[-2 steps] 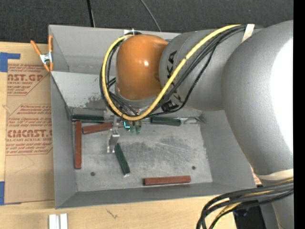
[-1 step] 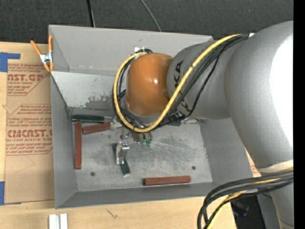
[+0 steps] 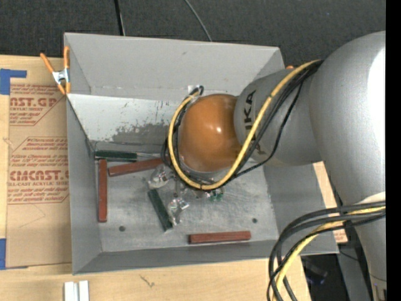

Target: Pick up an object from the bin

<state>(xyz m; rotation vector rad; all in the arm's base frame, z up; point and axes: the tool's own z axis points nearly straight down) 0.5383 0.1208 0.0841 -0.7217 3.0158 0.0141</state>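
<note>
My gripper is low over the middle of the bin floor, under the arm's orange cover. Its two metal fingertips stand apart, so it is open. A short dark green stick lies slanted on the floor, its upper end between the fingertips and its lower end pointing to the bin's front. A red-brown stick lies just left of the gripper, angled toward it; its right end is hidden under the cover.
Another red-brown stick lies lengthwise along the left wall, and a third lies flat near the front wall. A dark green stick rests at the foot of the back slope. The arm covers part of the bin's right half.
</note>
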